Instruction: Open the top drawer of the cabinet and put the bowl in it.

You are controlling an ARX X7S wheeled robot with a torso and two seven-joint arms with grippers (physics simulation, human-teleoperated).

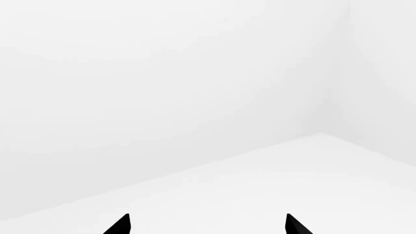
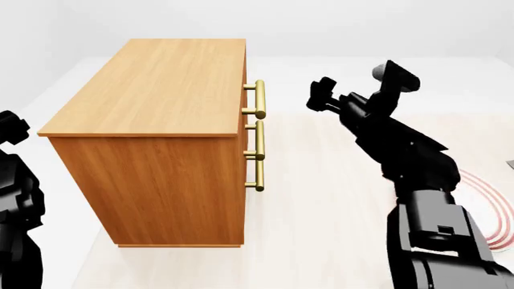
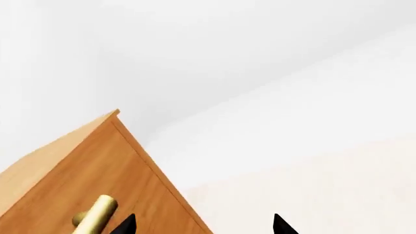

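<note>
The cabinet (image 2: 153, 132) stands at the left of the head view, its three drawers shut. The top drawer's brass handle (image 2: 257, 99) faces right. My right gripper (image 2: 321, 96) hovers open and empty a little to the right of that handle, apart from it. In the right wrist view the right gripper (image 3: 202, 225) is open, with the cabinet's upper corner (image 3: 97, 175) and one end of the handle (image 3: 97, 214) just beyond one fingertip. My left gripper (image 1: 206, 225) is open and empty, facing only white wall and floor. The bowl is out of view.
My left arm (image 2: 16, 192) hangs at the left edge of the head view, beside the cabinet. Two lower handles (image 2: 257, 156) sit below the top one. A flat plate with red rim rings (image 2: 492, 208) lies on the pale floor at the right edge, partly behind my right arm.
</note>
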